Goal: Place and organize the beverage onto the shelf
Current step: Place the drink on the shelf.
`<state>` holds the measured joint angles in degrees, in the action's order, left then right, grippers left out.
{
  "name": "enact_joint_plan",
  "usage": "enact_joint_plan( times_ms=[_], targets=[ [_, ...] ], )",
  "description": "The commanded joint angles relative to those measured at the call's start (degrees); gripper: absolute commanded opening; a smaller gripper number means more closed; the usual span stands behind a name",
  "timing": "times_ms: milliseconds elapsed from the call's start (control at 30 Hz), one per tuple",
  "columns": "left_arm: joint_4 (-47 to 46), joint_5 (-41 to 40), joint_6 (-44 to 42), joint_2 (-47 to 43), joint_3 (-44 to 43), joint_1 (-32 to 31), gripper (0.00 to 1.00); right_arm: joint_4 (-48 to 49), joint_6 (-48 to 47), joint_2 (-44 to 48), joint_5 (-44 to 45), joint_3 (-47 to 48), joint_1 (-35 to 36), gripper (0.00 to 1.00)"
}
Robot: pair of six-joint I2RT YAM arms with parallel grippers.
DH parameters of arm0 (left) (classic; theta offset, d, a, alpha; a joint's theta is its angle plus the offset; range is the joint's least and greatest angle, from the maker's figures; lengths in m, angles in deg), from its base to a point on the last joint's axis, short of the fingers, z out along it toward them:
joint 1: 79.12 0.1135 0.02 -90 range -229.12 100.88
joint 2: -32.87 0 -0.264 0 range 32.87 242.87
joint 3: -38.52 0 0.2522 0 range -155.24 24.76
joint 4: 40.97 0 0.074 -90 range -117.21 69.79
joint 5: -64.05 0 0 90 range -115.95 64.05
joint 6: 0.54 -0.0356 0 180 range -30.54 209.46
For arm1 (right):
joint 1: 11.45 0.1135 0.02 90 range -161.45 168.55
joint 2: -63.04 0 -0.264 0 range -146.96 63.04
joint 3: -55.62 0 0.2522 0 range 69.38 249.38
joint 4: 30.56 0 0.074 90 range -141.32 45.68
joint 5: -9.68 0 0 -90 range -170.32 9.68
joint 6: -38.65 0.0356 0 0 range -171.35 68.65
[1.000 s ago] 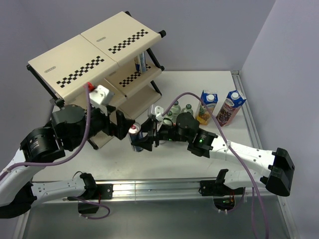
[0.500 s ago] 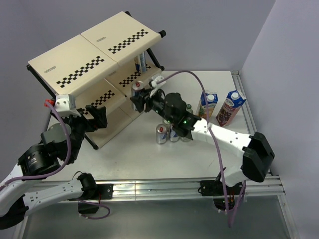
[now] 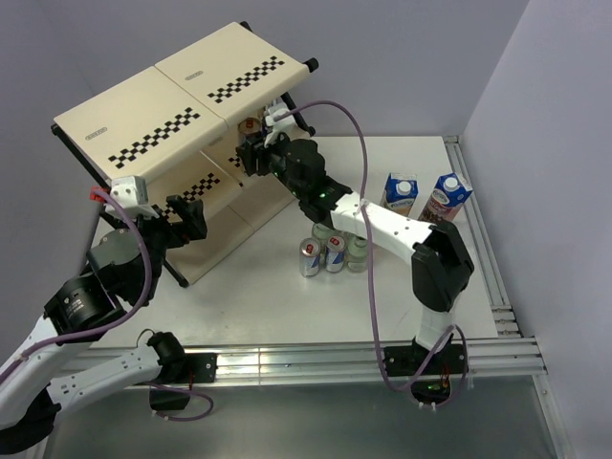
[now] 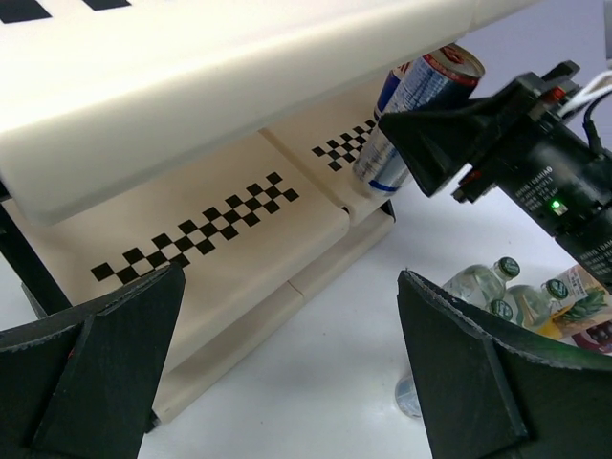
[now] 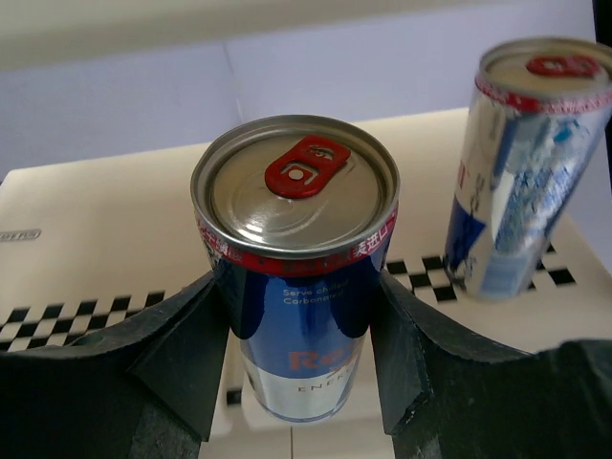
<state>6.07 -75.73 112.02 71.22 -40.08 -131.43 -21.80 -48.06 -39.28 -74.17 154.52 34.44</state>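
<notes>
While the table (image 3: pixel 287 296) carries everything, the shelf (image 3: pixel 182 105) takes up its far left corner, a three-tier rack of cream panels and checkered strips on a black frame.

The right arm stretches from the near edge across the table to the shelf's middle tier. The right gripper (image 5: pixel 295 287) is clamped on a blue-silver can (image 5: pixel 296 258), one finger on each side of its body, the red tab up. The can is upright over the cream panel of that tier; whether its base touches the panel cannot be told.

The left gripper (image 4: pixel 289 287) hangs before the shelf's near side with its jaws spread wide and nothing between them.

Towards the table's right edge stand the pineapple carton (image 3: pixel 400 196) and the grape carton (image 3: pixel 445 201), side by side and upright.

A second can (image 5: pixel 531 163) stands on the same middle tier, just to the right of the gripped one in the wrist view, beside a checkered strip and apart from the gripper.

Near the middle of the table, two more cans (image 3: pixel 311 256) stand close together. Beside them on the right are the small clear bottles (image 3: pixel 356 251), partly hidden under the right arm.
</notes>
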Motion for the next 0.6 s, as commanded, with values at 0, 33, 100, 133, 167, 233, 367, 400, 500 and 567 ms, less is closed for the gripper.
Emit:
enact_joint_plan(
  times_ms=[0, 33, 100, 133, 167, 233, 367, 400, 500, 567],
  targets=[
    [-3.3, 3.37, -1.12, 0.15, 0.41, 1.95, 1.0, 3.76, -1.88, -1.91, 0.79, 7.31, -0.71, 0.0],
    [-3.57, 4.07, -1.21, -0.03, 0.76, 2.3, 1.0, 3.06, -2.41, -3.39, 0.88, 9.06, -0.71, 0.0],
    [-4.18, 5.04, -1.38, -0.46, 1.29, 3.36, 1.0, 2.96, -2.67, -4.55, 1.05, 10.65, -0.89, 0.0],
    [-4.36, 6.17, -1.39, -0.55, 1.47, 3.71, 1.0, 3.05, -2.67, -5.51, 0.79, 11.01, -0.89, 0.0],
    [-4.8, 6.62, -1.47, -0.64, 1.9, 4.58, 1.0, 3.23, -2.67, -5.95, 0.44, 11.36, -0.98, 0.0],
    [-5.85, 7.94, -1.91, -0.91, 2.96, 5.73, 1.0, 3.05, -2.67, -7.27, -0.26, 12.67, -1.24, 0.0],
    [-6.03, 10.48, -2.18, -0.12, 2.96, 8.63, 1.0, 2.26, -5.31, -9.38, 0.09, 14.96, -1.33, 0.0],
    [-6.21, 11.01, -2.18, -0.12, 3.22, 8.89, 0.99, 2.44, -5.48, -9.73, 0.17, 15.31, -1.33, 0.0],
    [-6.73, 12.68, -2.09, -0.46, 4.28, 10.04, 0.99, 0.86, -7.5, -11.4, 0.09, 17.33, -1.42, 0.0],
    [-6.82, 13.48, -2.0, -0.47, 4.63, 11.26, 1.0, -0.46, -7.6, -12.55, 0.53, 18.04, -1.5, 0.0]
  ],
)
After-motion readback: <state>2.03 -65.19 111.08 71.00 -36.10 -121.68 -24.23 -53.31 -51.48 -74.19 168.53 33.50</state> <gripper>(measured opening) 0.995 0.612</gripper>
